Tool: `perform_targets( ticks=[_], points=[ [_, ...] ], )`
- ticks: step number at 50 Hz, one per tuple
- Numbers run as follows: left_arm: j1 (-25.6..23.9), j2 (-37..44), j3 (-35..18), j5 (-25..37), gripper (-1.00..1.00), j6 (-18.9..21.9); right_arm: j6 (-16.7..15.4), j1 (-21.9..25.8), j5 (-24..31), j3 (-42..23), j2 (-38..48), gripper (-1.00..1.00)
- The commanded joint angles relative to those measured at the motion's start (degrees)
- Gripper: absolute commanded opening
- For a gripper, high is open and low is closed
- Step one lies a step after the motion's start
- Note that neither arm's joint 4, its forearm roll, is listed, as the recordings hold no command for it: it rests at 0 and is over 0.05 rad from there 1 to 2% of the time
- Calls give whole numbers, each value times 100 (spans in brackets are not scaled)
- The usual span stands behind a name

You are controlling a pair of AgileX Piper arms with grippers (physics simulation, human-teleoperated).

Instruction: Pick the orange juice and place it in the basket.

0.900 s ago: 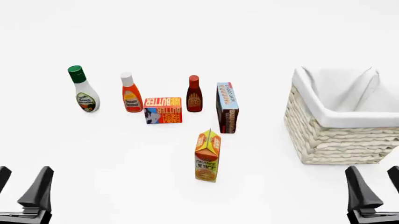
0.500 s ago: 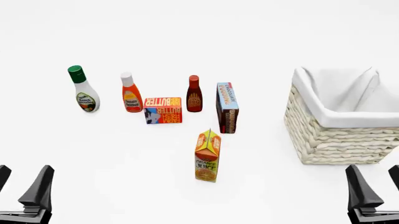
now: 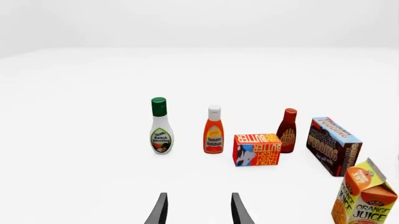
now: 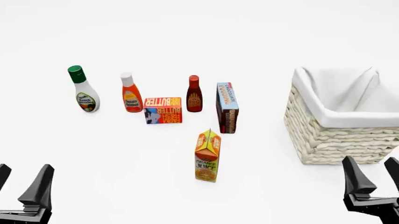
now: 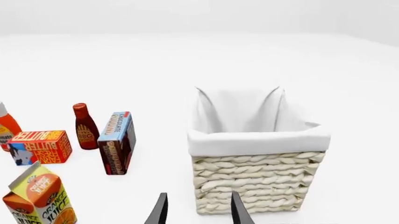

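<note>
White, featureless tabletop extends in all directions and carries the groceries and the container. Task status: not begun in any visible sense. The tall orange-and-yellow gable-top carton marked "ORANGE JUICE" stands upright on the table, nearest the arms among the groceries, untouched; the large square cream-white woven wicker basket with white cloth lining sits to its right, well apart, and shows nothing inside. Grasp, lift, transfer and release all remain. The left gripper hangs low at the near left edge, fingers spread and empty, well clear of the carton. The right gripper hangs just before the basket's near wall, fingers likewise parted and empty; the carton lies off to its left, outside the span of its fingers, as the right wrist view confirms. Behind the carton stand a dark chocolate pudding box and a flat red-orange butter box, both apart from it. Judgement: either arm must first travel sideways to reach the carton.
</note>
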Motion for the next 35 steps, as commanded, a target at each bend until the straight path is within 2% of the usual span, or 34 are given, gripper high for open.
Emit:
perform_targets(
  ticks=[1,8,14,15,18,25,29,35],
  points=[
    [-2,-19,5,13,100,0,222,-95,-487,-268,1053,100],
    [-4,-70,10,60,100,1,203,-53,46,-789,1192,100],
    [-4,-92,10,81,100,1,297,250,125,-1104,1705,100],
    [-4,-93,10,82,100,1,239,260,126,-1127,1757,100],
    [-5,-96,11,84,100,1,343,367,272,-1253,1736,100],
    [-6,-89,13,75,100,2,333,565,845,-1751,1775,100],
    [-6,-87,13,73,100,1,394,717,1005,-1965,1899,100],
    [-6,-79,10,69,100,2,647,862,1224,-2290,2238,100]
  ],
)
